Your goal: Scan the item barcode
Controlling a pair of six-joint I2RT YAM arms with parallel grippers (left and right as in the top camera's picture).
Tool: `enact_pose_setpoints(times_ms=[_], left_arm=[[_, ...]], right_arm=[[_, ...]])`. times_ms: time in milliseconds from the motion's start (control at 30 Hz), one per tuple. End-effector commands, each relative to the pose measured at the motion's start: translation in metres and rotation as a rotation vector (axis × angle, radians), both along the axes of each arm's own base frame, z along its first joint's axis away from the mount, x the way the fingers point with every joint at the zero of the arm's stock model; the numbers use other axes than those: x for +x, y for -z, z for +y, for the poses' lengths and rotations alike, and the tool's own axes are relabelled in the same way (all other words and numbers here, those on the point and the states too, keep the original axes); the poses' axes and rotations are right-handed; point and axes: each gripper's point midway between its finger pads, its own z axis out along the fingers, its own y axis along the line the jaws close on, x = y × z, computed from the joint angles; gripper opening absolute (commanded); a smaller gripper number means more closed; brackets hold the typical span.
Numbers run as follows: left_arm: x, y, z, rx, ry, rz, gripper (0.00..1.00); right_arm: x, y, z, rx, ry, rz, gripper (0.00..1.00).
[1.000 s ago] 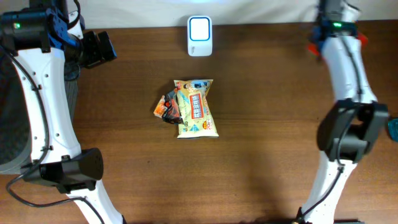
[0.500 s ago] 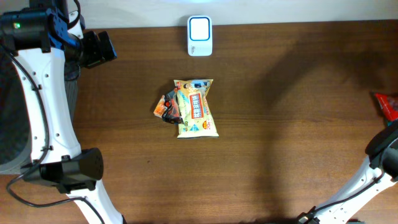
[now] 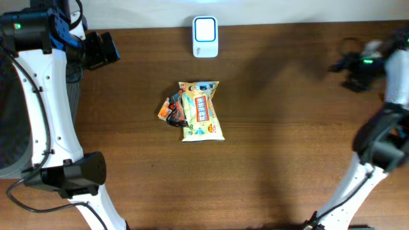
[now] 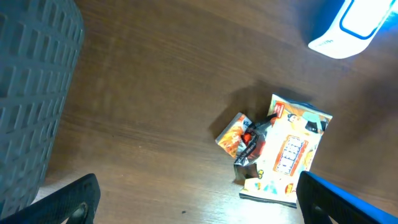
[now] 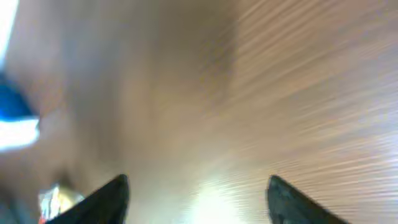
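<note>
A yellow snack packet (image 3: pixel 202 110) lies flat at the table's middle, with a small orange and black packet (image 3: pixel 170 111) touching its left side. The white scanner (image 3: pixel 205 37) stands at the back edge. My left gripper (image 3: pixel 100 50) hovers at the back left, open and empty; in the left wrist view I see the yellow packet (image 4: pixel 289 155), orange packet (image 4: pixel 238 134) and scanner (image 4: pixel 351 25). My right gripper (image 3: pixel 350 67) is a blur near the right edge. In the smeared right wrist view the right gripper (image 5: pixel 196 202) is open over bare wood.
A grey ribbed bin (image 4: pixel 31 93) stands off the table's left side, also seen as the bin (image 3: pixel 7 128) from overhead. The brown wooden table (image 3: pixel 281 147) stretches between the packets and the right arm.
The right arm swung from the back right out past the right edge, then back over the table. A red packet seen at that edge half a second ago no longer shows. Left arm unmoved.
</note>
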Motion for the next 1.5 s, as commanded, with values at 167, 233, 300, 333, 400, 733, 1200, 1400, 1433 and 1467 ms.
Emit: enact_pose_setpoints(times_ms=[167, 233, 300, 333, 400, 733, 1200, 1400, 1433, 1467], left_arm=[[-0.001, -0.003, -0.001, -0.004, 0.013, -0.009, 0.99], [-0.001, -0.003, -0.001, -0.004, 0.013, -0.009, 0.99], [-0.001, -0.003, -0.001, -0.004, 0.013, -0.009, 0.99], [-0.001, -0.003, -0.001, -0.004, 0.013, -0.009, 0.99], [-0.001, -0.003, -0.001, -0.004, 0.013, -0.009, 0.99], [-0.001, -0.003, -0.001, -0.004, 0.013, -0.009, 0.99], [-0.001, -0.003, -0.001, -0.004, 0.013, -0.009, 0.99], [-0.001, -0.003, -0.001, -0.004, 0.013, -0.009, 0.99], [-0.001, -0.003, -0.001, -0.004, 0.013, -0.01, 0.99], [-0.001, -0.003, -0.001, -0.004, 0.013, -0.009, 0.99]], right_arm=[[-0.027, 0.014, 0.264, -0.116, -0.754, -0.016, 0.24], [-0.037, 0.019, 0.307, -0.176, -0.819, -0.022, 0.1], [-0.042, 0.023, 0.337, -0.207, -0.851, -0.042, 0.07], [-0.045, 0.024, 0.353, -0.216, -0.879, -0.061, 0.05], [-0.045, 0.027, 0.364, -0.251, -0.847, -0.066, 0.04], [-0.045, 0.09, 0.33, -0.458, -0.691, 0.102, 0.04], [-0.057, -0.007, 0.249, -0.548, -0.517, 0.195, 0.04], [-0.075, 0.04, 0.294, -0.432, -0.629, 0.217, 0.04], [-0.078, 0.046, 0.299, -0.423, -0.639, 0.218, 0.04], [-0.084, 0.053, 0.309, -0.39, -0.657, 0.224, 0.04]])
